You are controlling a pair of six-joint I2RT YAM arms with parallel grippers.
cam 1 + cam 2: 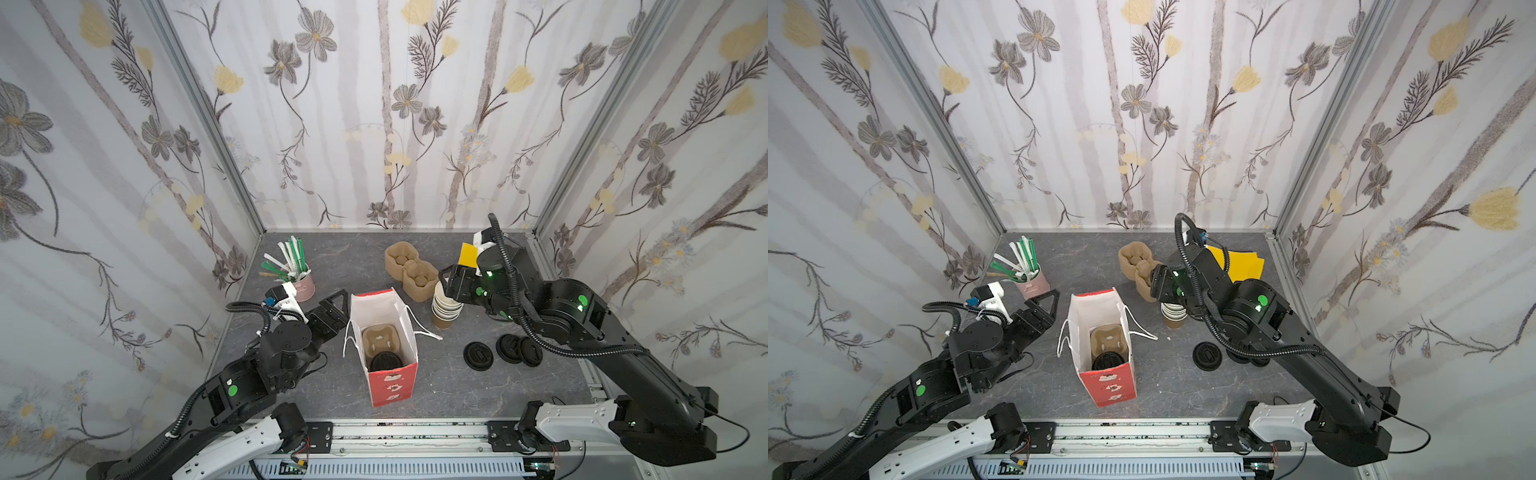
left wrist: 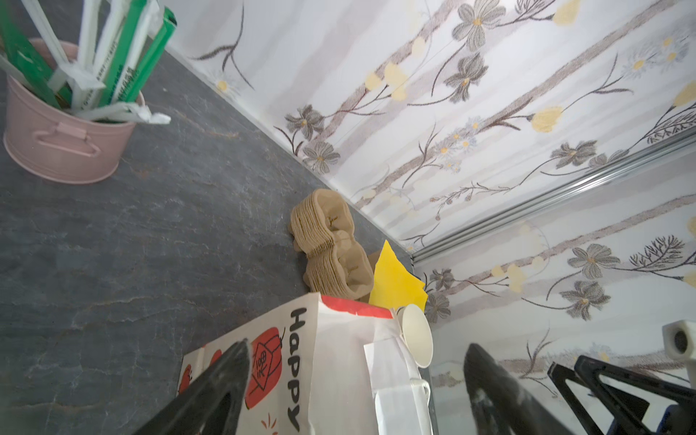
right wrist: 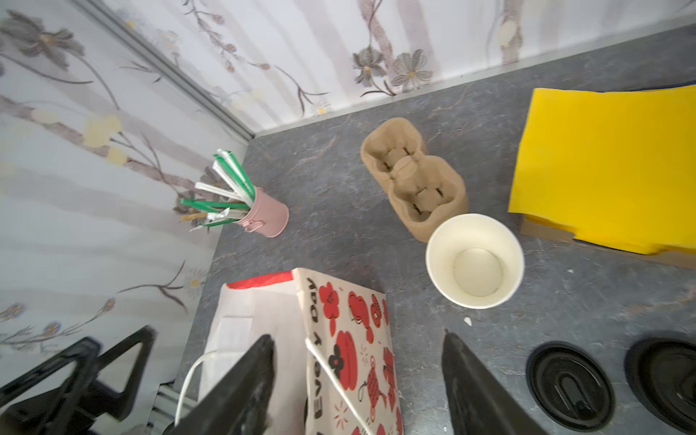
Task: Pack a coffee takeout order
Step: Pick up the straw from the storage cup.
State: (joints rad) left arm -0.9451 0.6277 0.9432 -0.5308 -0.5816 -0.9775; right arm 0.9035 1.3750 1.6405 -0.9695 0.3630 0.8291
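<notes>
On the grey tabletop [image 1: 457, 386] of a floral-walled booth, a coffee order stands part-packed. Far left, a pink bucket [image 1: 305, 286] bristles with green straws [image 1: 296, 253] among white-wrapped ones; between bucket and bag hangs the left gripper [image 2: 356, 344], jaws spread wide with nothing between them. At centre, the red-and-white paper bag [image 1: 374, 311] stands upright and open; in both top views the lidded cup [image 1: 385, 360] sits in the near pocket of a pulp carrier [image 1: 378, 337] at the bag's bottom, showing from above only as a black disc. Behind and to the right come a stack of spare carriers [image 1: 409, 270], then a stack of lidless cups [image 1: 445, 305]; the right gripper [image 3: 357, 335] hovers above those cups, likewise spread and empty. Yellow napkins [image 1: 1241, 264] lie piled in the back corner and loose lids [image 1: 478, 355] dot the table nearer the front.

By the look of it, the cup step is done and straw and napkin remain. Each arm is near its own supply – the left must pinch a single straw from a crowded bundle, the right must peel one sheet off the pile – and then clear the mouth of a light bag that could tip.
</notes>
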